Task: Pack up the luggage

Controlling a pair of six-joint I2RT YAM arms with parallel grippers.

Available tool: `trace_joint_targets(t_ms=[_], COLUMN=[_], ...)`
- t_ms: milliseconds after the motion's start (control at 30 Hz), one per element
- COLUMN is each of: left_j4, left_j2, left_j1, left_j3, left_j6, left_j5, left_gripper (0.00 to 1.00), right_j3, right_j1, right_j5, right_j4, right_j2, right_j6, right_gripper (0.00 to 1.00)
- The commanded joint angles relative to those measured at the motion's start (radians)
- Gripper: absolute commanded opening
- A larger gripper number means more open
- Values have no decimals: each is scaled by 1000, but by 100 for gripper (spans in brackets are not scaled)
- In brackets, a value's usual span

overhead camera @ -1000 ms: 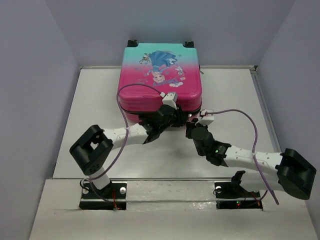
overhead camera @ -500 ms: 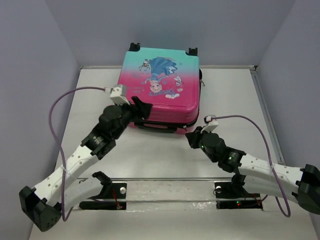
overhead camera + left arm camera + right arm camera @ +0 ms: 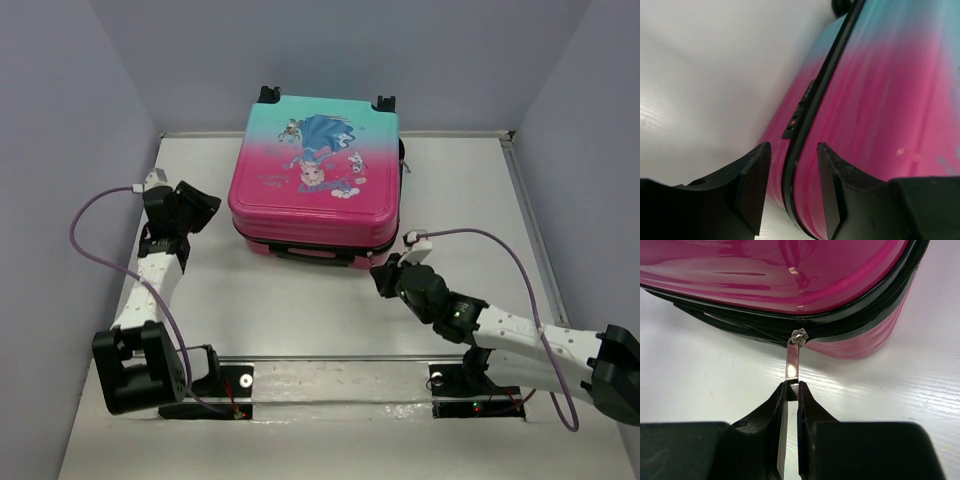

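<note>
White bench [image 3: 300,310], plain grey walls [image 3: 60,150] close on three sides. The suitcase [image 3: 315,170] lies flat at the far middle of the bench, print side up, lid down on the base, wheels [image 3: 265,93] toward the back wall and carry handle [image 3: 310,255] facing me.

Right gripper [image 3: 791,387]: jaws pinched tight on the metal pull tab [image 3: 792,357], near the suitcase's near right corner. The tab stands straight out from the zipper [image 3: 865,315]. I cannot tell how much of the track is left to run.

Left gripper [image 3: 792,190]: jaws partly apart, holding nothing. It hangs off the suitcase's left flank, apart from it, lined up on the black seam.

Handling, as I judge it:
- Hard, glossy shell: stiff, slick, too broad for either set of jaws. Press on it rather than pinch it.
- Small case on wheels, probably light. A pull on the tab may drag or turn the whole thing unless the other arm braces it.
- Real holds: the tab, the carry handle, perhaps the seam lip.
- The tab is thin and smooth, so it may slip out if I pull off-line with the track.

Room: open bench in front and on the right, a narrower strip on the left. The back wall is just behind the wheels, so there is no pushing that way.
</note>
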Motion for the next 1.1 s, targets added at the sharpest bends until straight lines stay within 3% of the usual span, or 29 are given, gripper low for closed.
trace_joint_targets(t_ms=[0,133,233,467,667,733,800,933,1067], left_j4=[149,179,228,227,181,152,111,34,-8], left_j2=[81,158,205,167,133,118,96,40,-2], left_j1=[-28,-177,-228,-409,-481,-501,-506,-515,-513], left_j3=[-66,-60,-67,-40,-6,3,26,28,32], left_j6=[-104,-110,-133,-127,-93,-73,-37,16,42], left_j5=[114,45,39,-24,-14,-11,-11,-46,-93], left_gripper=[52,52,52,50,50,50,50,53,58], right_j3=[55,90,151,254,484,531,606,716,691], right_j1=[12,35,61,154,266,286,315,334,334], right_j5=[-50,-82,-82,-159,-337,-521,-601,-658,-555], right_j4=[5,68,88,209,263,286,298,304,306], right_j2=[29,84,156,328,590,638,699,792,777], right_j6=[-46,-89,-121,-170,-271,-282,-288,-328,-305], right_gripper=[7,7,7,7,7,7,7,7,7])
